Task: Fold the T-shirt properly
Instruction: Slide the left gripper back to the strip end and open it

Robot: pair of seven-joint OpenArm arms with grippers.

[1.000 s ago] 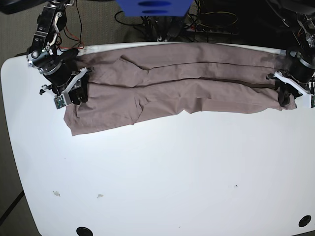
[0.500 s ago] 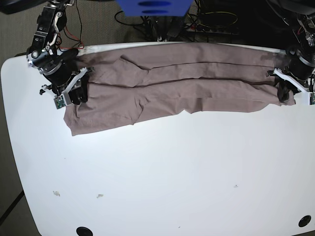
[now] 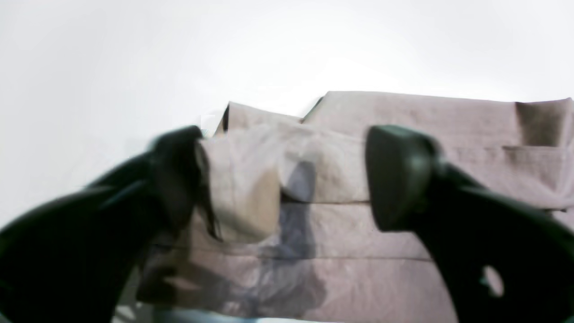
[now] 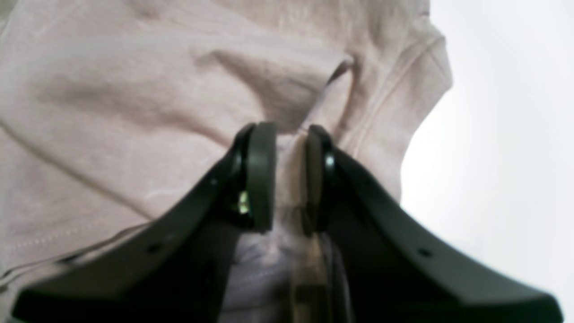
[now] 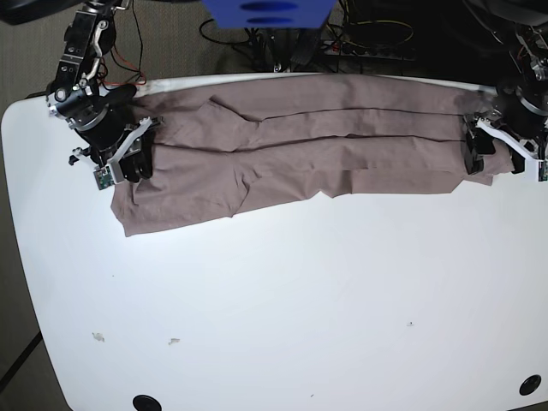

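We are over the white, round-cornered desk (image 5: pixel 282 300), and the dusty mauve, thin, wrinkled cotton T-shirt (image 5: pixel 308 150) lies stretched in a long folded band across its far side, from about ten o'clock to two o'clock, with lengthwise creases running along it. The near half of the desk carries only a few tiny specks and two dark round holes (image 5: pixel 146 401) at the near edge, at seven and five o'clock.

At ten o'clock we have the right gripper (image 5: pixel 130 163), black with white brackets, sitting on the shirt's end. From its wrist camera, the jaws are drawn close together with a thin ridge of mauve fabric pinched between the two dark pads (image 4: pixel 262 175); a stitched hem curves off at one o'clock of that view.

Over at two o'clock, the left gripper (image 5: pixel 495 156) hangs at the other end of the shirt. Its wrist camera shows the jaws spread wide, one black finger (image 3: pixel 399 175) on each side, and the layered folded edges of the fabric lie between them. That view is blurred; we cannot tell whether the cloth touches the finger at nine o'clock.
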